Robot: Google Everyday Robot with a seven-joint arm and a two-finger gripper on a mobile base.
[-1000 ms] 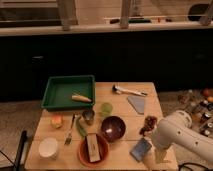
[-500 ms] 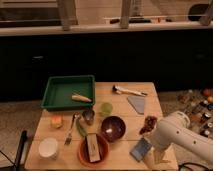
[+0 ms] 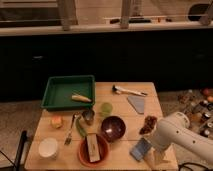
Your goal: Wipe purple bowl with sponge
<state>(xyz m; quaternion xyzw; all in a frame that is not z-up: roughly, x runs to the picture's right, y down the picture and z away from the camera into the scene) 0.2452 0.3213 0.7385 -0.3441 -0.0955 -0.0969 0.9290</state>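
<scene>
— What's on the tabletop (image 3: pixel 123 113)?

— Back left, a green tray (image 3: pixel 48 95). Back right, a brush (image 3: pixel 129 90), with a grey piece (image 3: pixel 136 103) just in front of it. In the middle stand a green cup (image 3: pixel 106 108), a metal cup (image 3: pixel 88 116) and the purple bowl (image 3: pixel 113 128).

— And the front?

— A white bowl (image 3: pixel 48 147) near the left corner, an orange block (image 3: pixel 56 121) behind it, a fork (image 3: pixel 70 133), then an orange bowl (image 3: pixel 83 151). The sponge (image 3: pixel 139 149) is front right, with the claw (image 3: pixel 150 153) spread open just beside it and a brown lump (image 3: pixel 148 124) behind.

The arm's open claw is beside the sponge (image 3: pixel 140 148).
</scene>
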